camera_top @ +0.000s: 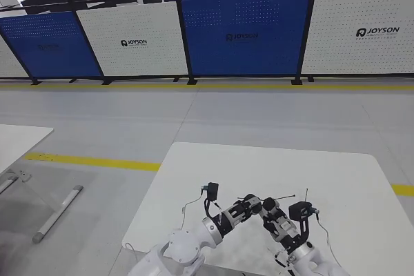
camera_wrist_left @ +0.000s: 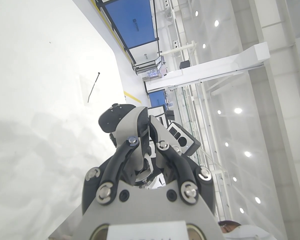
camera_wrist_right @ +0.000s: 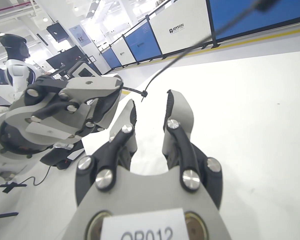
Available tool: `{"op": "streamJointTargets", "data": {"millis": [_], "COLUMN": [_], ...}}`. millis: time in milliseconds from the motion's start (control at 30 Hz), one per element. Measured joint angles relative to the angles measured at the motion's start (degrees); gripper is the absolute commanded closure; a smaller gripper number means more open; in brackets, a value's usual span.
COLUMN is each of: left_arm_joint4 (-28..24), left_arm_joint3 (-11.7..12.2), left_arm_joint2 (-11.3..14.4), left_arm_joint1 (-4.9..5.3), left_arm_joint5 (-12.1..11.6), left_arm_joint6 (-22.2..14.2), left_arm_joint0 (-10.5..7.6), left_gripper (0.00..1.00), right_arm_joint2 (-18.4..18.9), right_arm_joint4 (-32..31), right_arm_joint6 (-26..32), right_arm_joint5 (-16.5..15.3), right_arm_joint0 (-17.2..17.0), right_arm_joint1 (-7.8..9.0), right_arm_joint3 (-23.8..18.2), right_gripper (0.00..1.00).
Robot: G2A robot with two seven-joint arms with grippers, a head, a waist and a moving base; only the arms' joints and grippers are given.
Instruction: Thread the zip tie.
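Observation:
My left gripper is shut on a black zip tie high above the white table. The tie's small head sticks out past the left fingertips. From that head a long thin strap runs up and away to a blurred thick end. My right gripper is open, its fingertips just short of the head, touching nothing. In the top view both grippers meet near the table's front, the strap pointing right.
A second black zip tie lies loose on the table to the right of the grippers. The right arm's wrist camera sits close behind the left fingers. Blue and white partition panels stand far beyond the table.

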Motion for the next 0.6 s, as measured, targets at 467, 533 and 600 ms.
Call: {"op": "streamJointTargets", "data": {"millis": [467,533,600], "left_arm_joint4": [0.1,0.1,0.1], "left_arm_joint3": [0.2,0.3,0.3], "left_arm_joint2": [0.3,0.3,0.3], "left_arm_joint1": [-0.09,-0.1,-0.11], "left_arm_joint5": [0.0,-0.1,-0.1], "left_arm_joint6": [-0.3,-0.2,-0.1], "left_arm_joint0": [-0.19,-0.18,-0.15], "left_gripper": [1.0,1.0,1.0], "right_arm_joint2": [0.5,0.6,0.6], "right_arm_joint4": [0.7,0.8,0.8], "right_arm_joint6": [-2.0,-2.0,-2.0], "right_arm_joint5": [0.3,0.3,0.3], "right_arm_joint0": [-0.5,-0.5,-0.5], "right_arm_joint1": [0.13,0.14,0.15], "right_arm_joint3": [-0.5,-0.3,-0.3], "right_gripper": [0.94,1.0,1.0]}}
